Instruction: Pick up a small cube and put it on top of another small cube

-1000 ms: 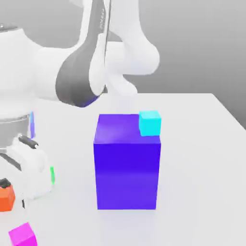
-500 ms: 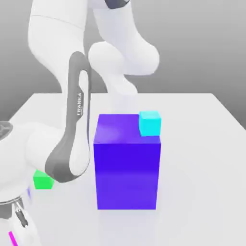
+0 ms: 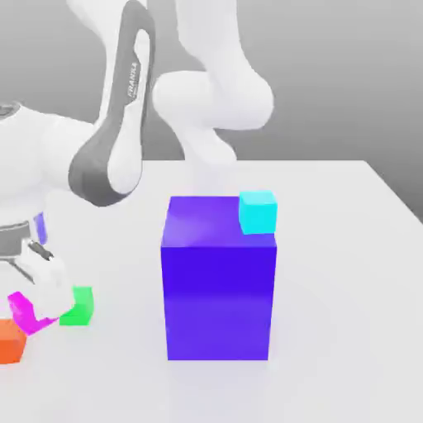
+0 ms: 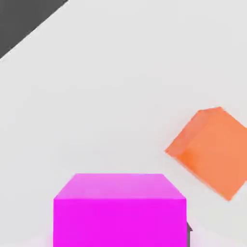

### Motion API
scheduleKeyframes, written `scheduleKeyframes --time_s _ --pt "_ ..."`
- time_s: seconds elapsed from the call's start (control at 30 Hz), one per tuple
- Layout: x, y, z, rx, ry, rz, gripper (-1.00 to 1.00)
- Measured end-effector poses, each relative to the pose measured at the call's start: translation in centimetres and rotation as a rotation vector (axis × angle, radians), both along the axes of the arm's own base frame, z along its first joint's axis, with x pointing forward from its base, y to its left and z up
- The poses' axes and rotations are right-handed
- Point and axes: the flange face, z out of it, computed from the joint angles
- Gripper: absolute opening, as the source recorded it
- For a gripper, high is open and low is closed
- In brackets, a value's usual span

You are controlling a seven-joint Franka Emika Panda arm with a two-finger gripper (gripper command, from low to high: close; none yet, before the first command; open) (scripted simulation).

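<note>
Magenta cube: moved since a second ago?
Yes. The magenta cube has risen off the table in the gripper, now beside the green cube, above the orange cube.

exterior view level, hand view close, sharing magenta cube (image 3: 27, 312)

The arm (image 3: 216, 87) is glossy white with grey joint shells (one lettered link).

The small cube (image 3: 27, 312) is showing a bright magenta colour and plain flat faces. In the exterior view it is sitting tilted at that view's far left, lifted a little off the table (image 3: 347, 273), just above the orange cube (image 3: 11, 341) and beside the green cube (image 3: 78, 306).
</note>
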Motion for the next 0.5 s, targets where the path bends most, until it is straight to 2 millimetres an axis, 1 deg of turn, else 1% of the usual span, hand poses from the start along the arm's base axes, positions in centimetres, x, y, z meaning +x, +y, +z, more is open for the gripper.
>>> scheduleKeyframes --time_s 0.07,0.17,0.23,0.4,0.43,0.5 --pt "-2.9 0.1 0.4 0.006 -0.001 0.044 -1.00" --pt "-6.4 1.3 0.7 0.021 -0.008 0.135 -1.00" --pt "-7.3 1.7 -0.3 0.027 -0.013 0.164 -1.00" --pt "-7.5 2.0 -4.8 0.029 -0.014 0.175 -1.00" --pt "-7.6 2.0 -5.6 0.028 -0.013 0.174 1.00" --pt "-7.6 2.0 -5.6 0.028 -0.013 0.174 1.00"
